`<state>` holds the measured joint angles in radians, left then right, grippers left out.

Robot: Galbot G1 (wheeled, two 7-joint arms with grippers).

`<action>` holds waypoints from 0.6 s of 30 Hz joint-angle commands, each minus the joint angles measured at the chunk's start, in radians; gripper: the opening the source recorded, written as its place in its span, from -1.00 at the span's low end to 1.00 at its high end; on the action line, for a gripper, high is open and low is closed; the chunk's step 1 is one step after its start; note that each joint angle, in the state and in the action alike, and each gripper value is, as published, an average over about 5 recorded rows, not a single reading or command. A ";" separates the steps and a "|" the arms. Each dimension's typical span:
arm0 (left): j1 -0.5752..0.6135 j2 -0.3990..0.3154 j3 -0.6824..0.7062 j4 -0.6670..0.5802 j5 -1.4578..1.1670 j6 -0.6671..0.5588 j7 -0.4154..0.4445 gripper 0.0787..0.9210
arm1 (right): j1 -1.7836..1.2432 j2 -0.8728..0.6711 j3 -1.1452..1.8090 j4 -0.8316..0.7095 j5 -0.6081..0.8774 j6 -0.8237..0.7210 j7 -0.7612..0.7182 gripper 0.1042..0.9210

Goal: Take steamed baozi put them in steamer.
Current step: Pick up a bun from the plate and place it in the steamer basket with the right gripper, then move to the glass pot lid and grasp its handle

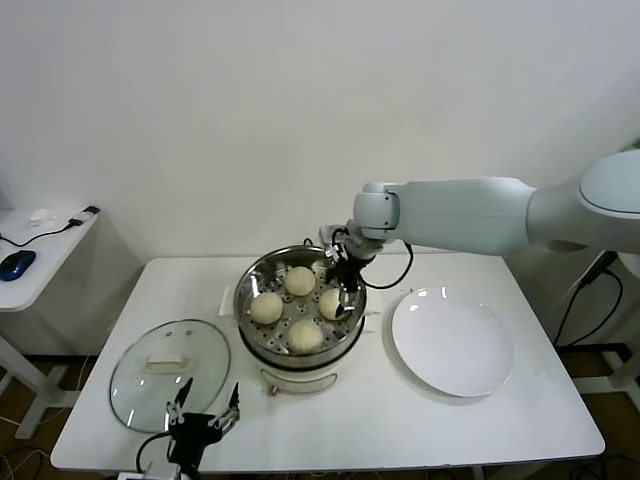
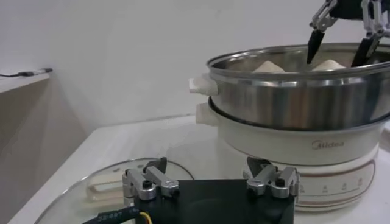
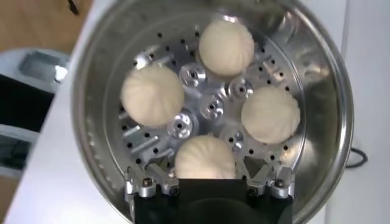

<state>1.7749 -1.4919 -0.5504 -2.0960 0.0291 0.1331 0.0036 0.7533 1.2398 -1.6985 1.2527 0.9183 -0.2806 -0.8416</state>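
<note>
All four baozi (image 1: 301, 280) sit in the steamer (image 1: 262, 345), right gripper (image 1: 346, 291) fingers wide straight above the right-hand one, left gripper (image 1: 205, 405) parked wide near the counter's front edge.

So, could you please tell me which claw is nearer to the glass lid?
Left. The left claw hovers at the glass lid's near edge; the right claw is over the steamer, well away.

White table (image 1: 430, 420): round glass lid (image 1: 170, 373) flat near front-left corner; empty white plate (image 1: 452, 341) toward right edge. Blue mouse (image 1: 16, 264) on side desk (image 1: 45, 250) beyond left edge.
</note>
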 commanded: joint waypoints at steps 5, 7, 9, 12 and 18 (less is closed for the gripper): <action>0.001 -0.001 0.000 -0.002 0.000 0.001 0.000 0.77 | -0.173 -0.234 0.474 0.009 0.184 0.085 0.357 0.76; 0.003 -0.002 0.001 -0.005 -0.003 0.000 0.000 0.77 | -0.252 -0.263 0.611 -0.001 0.125 0.087 0.521 0.76; 0.004 -0.002 0.001 -0.009 -0.014 -0.004 -0.004 0.77 | -0.326 -0.308 0.733 0.012 0.072 0.082 0.640 0.76; 0.004 0.000 -0.003 -0.018 -0.034 -0.010 -0.007 0.77 | -0.445 -0.401 0.914 0.086 0.021 0.047 0.761 0.76; -0.011 0.011 -0.029 -0.042 -0.069 -0.019 -0.014 0.77 | -0.892 -0.640 1.384 0.303 -0.105 -0.021 0.828 0.76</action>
<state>1.7536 -1.4696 -0.5877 -2.1413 -0.0362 0.1269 -0.0037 0.3843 0.9036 -0.9862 1.3485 0.9426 -0.2534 -0.3354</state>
